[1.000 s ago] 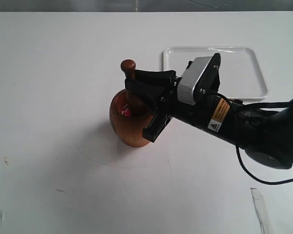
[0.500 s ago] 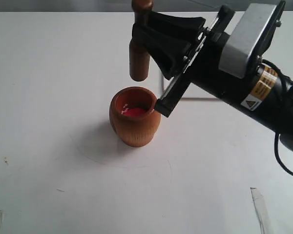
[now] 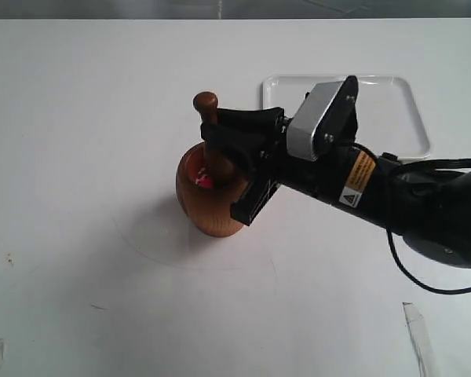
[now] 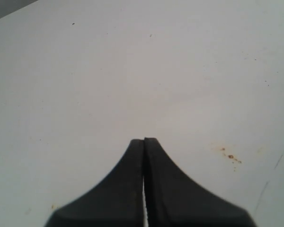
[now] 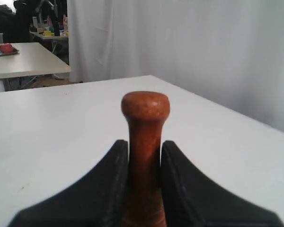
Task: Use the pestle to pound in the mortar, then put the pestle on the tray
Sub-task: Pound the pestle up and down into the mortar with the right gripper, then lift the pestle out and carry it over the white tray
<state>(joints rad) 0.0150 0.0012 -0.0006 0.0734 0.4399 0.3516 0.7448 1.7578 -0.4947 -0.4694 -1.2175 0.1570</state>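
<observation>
The reddish-brown wooden mortar (image 3: 212, 195) stands upright near the table's middle, its red inside partly showing. The dark brown pestle (image 3: 209, 137) stands in it, knob up, thick end down inside the cup. My right gripper (image 3: 217, 135) is shut on the pestle's shaft just below the knob; in the right wrist view the pestle (image 5: 145, 142) rises between the black fingers (image 5: 180, 179). The white tray (image 3: 392, 110) lies behind the right arm, partly hidden by it. My left gripper (image 4: 144, 140) is shut with nothing in it, over bare table, and does not show in the exterior view.
The right arm (image 3: 377, 192) and its cable (image 3: 424, 284) stretch from the right edge across the tray's near side. A strip of tape (image 3: 418, 334) lies at the front right. Small stains (image 4: 229, 155) mark the white table under the left gripper.
Half a second ago the right gripper held the pestle lifted above the mortar; now it has come back down and the thick end is inside the cup again. The mortar has not moved.
</observation>
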